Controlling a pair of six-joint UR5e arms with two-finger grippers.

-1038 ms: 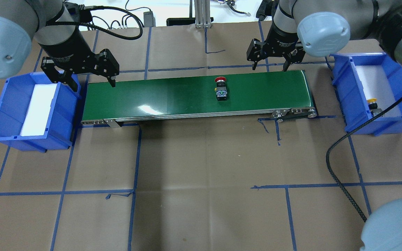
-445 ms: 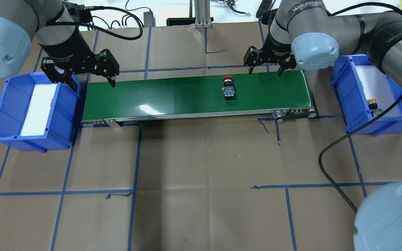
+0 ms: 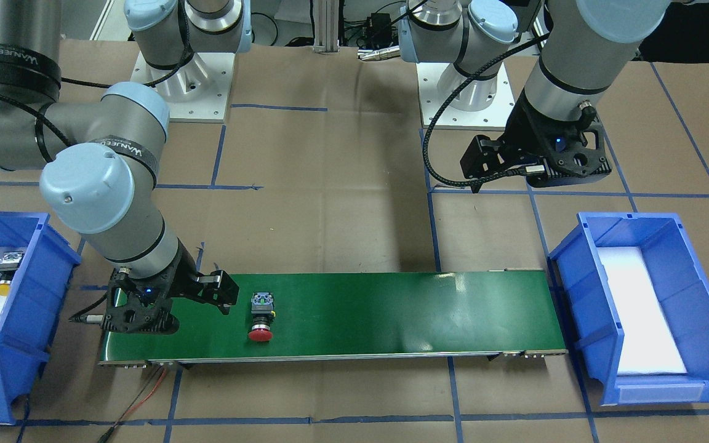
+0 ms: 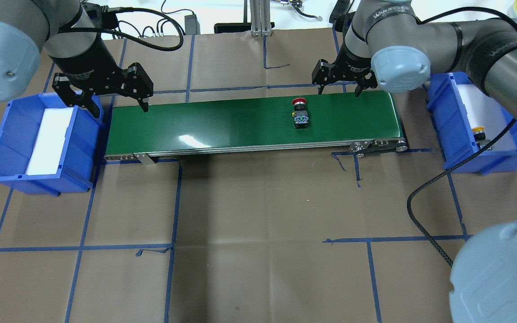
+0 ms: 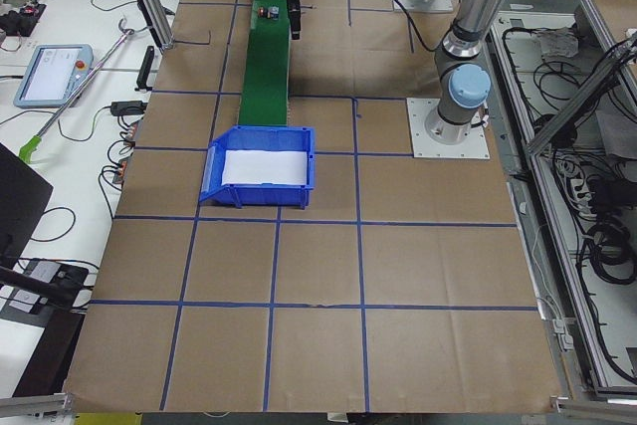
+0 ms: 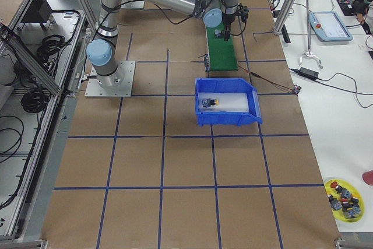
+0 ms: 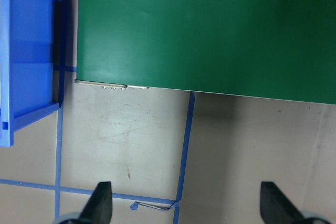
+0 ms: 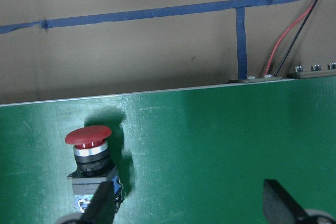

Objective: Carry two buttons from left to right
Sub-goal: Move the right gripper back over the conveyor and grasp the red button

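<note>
Crosswise on belt [image 4: 222, 125] lies red button [image 4: 300, 114], cap away from robot [image 3: 185, 83].

The left arm [image 4: 67, 38] points its wrist straight down, and the left gripper [image 4: 117, 106] hangs with both fingers spread wide, holding nothing. The right arm [image 4: 456, 36] lies nearly level, wrist bent downward; the right gripper [image 4: 339, 91] sits low, fingers likewise spread and empty.

Red button [image 4: 300, 115] lies sideways on the belt [image 4: 222, 123]; yellow button [image 4: 479, 134] sits in the right bin [image 4: 443, 122].
</note>
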